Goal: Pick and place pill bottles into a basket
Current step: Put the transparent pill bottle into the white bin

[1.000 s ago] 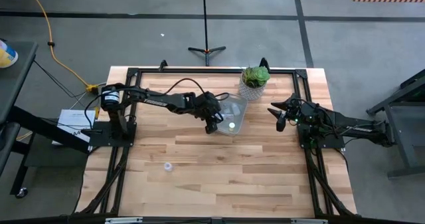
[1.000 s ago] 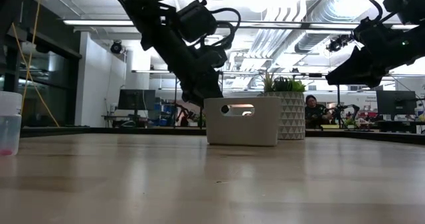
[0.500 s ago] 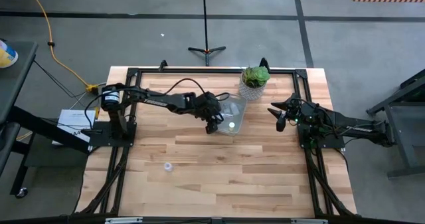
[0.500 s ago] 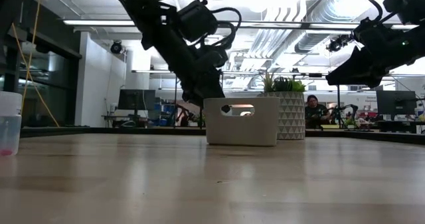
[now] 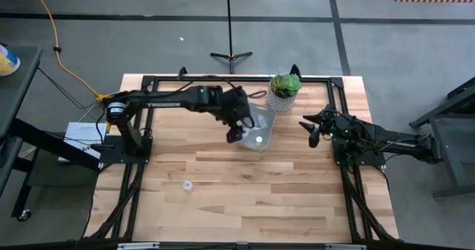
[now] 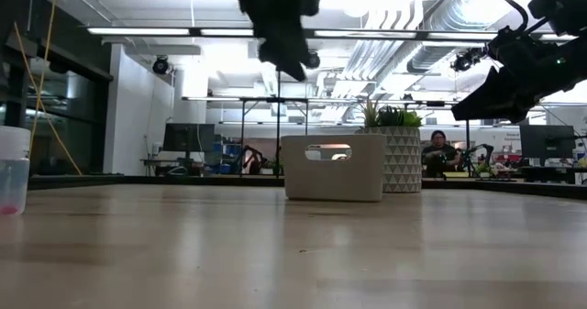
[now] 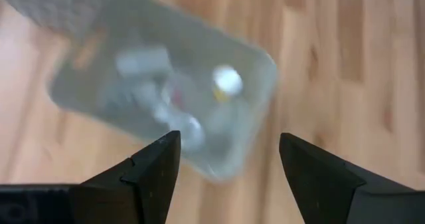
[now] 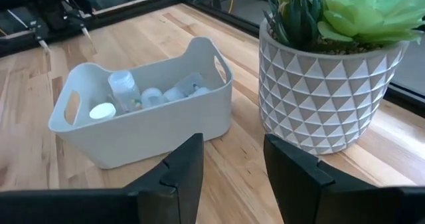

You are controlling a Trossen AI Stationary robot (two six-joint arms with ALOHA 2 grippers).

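The basket (image 5: 258,129), an opaque light grey bin, stands on the table at the far middle and holds several white pill bottles (image 8: 126,90). It also shows in the low view (image 6: 333,167) and in the left wrist view (image 7: 166,104). One more bottle (image 5: 188,185) stands alone on the table toward the near left. My left gripper (image 5: 234,135) is open and empty, high above the basket's left end (image 6: 284,61); its fingers frame the basket from above (image 7: 226,177). My right gripper (image 5: 312,131) is open and empty, in the air to the basket's right (image 8: 232,177).
A white patterned pot with a green plant (image 5: 285,89) stands just beyond the basket's right end (image 8: 325,91). A black frame (image 5: 223,79) runs round the table's edges. Bare wood (image 5: 260,198) lies between the basket and the near edge.
My left gripper has gone up from beside the basket's left end to well above the basket's rim. The basket has stayed where it was.
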